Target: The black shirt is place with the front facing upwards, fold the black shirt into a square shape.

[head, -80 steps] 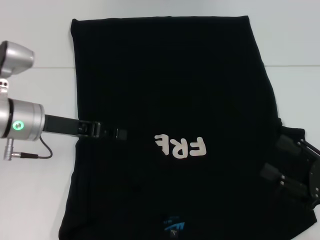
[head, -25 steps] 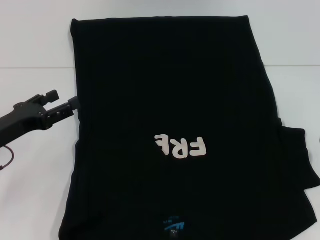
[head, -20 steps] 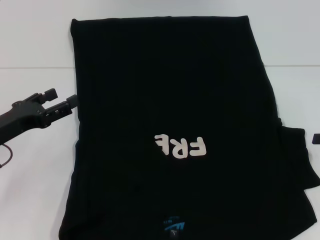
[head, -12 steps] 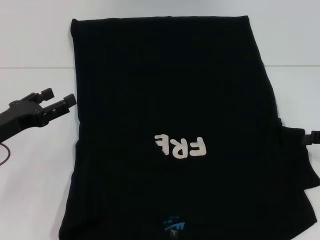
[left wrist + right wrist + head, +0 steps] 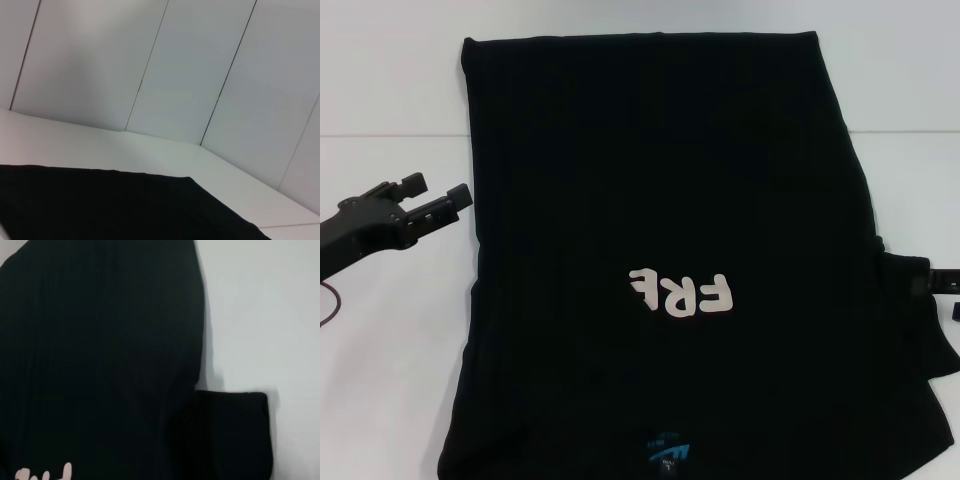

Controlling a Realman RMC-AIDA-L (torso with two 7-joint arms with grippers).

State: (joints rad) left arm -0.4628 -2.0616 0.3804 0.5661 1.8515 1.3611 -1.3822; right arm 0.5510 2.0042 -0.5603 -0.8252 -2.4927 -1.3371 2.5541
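Cloth dominates: the large plain black short-sleeved T-shirt with white block lettering (image 5: 660, 260) lies flat on the white table (image 5: 390, 380), its left side already folded inward so only part of the lettering shows. Its straight left edge lies just beside the black left gripper (image 5: 432, 198), whose 2 fingers stand apart, empty. The right sleeve still sticks out, touching or nearly touching the black right gripper (image 5: 945, 290) at the frame edge; that one is parted. Judging by this, the right side comes next: pinch the sleeve hem low, lift only slightly, and carry it across without dragging the body.
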